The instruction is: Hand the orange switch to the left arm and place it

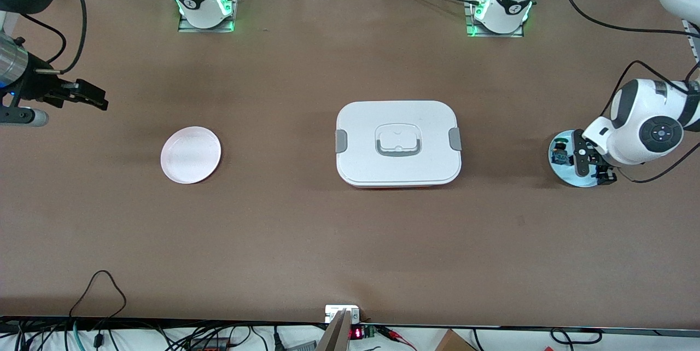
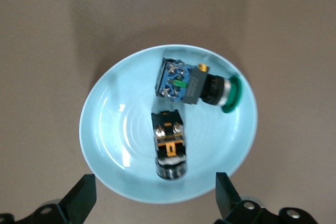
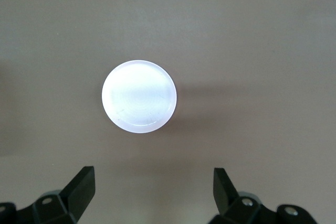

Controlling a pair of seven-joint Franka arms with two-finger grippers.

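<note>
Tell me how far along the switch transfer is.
The switch has been moved. The orange switch lies in the blue plate beside the green switch. The left gripper is open above that plate, holding nothing. The right gripper waits open, up over the pink plate. Pickup, handover and placement are done.

Left gripper (image 2: 152, 198) low, jaws spread; right gripper (image 3: 152, 195) raised, jaws spread.
</note>
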